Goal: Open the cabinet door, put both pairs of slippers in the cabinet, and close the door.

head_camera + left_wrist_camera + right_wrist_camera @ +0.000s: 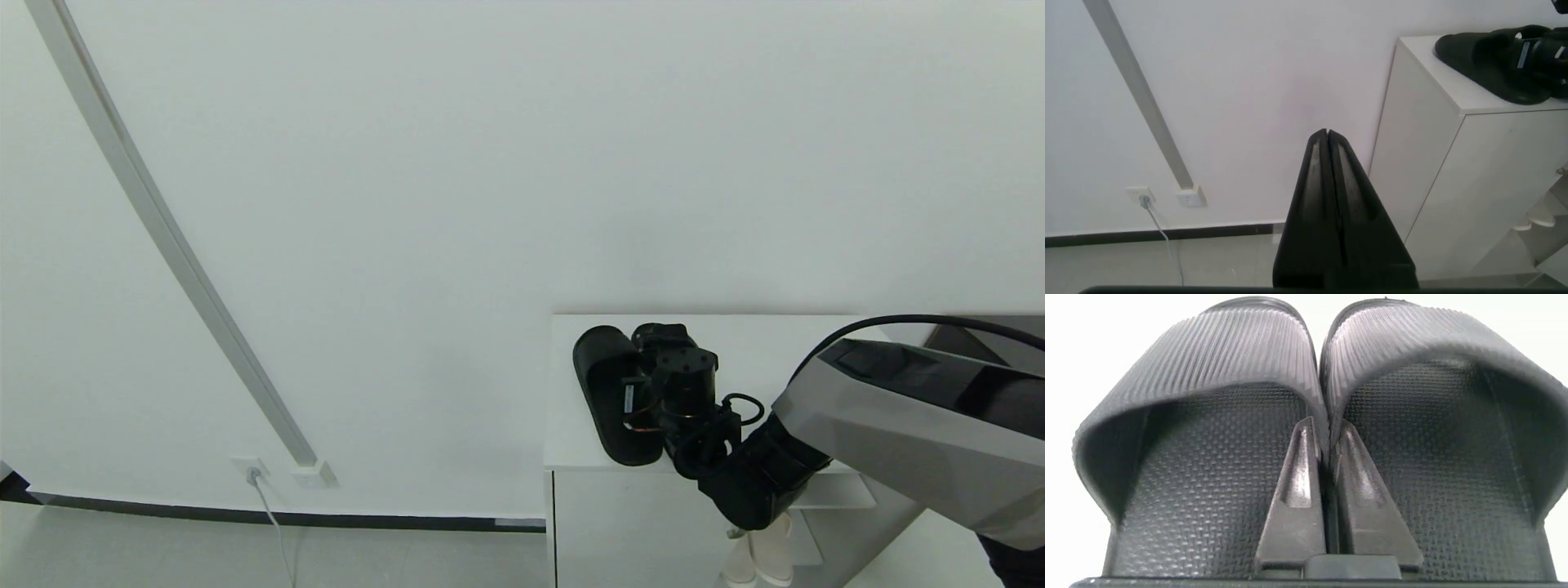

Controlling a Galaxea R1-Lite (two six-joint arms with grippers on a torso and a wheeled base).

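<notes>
Before a white wall stood a white cabinet. The right end effector gripped black slippers on top, and white slippers sat inside. The left end effector was closed.

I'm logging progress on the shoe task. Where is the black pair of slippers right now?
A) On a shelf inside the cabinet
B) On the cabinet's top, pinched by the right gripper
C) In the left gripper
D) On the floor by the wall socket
B: the black slippers sit on the cabinet top, and the right gripper is shut on their two adjoining strap edges.
</notes>
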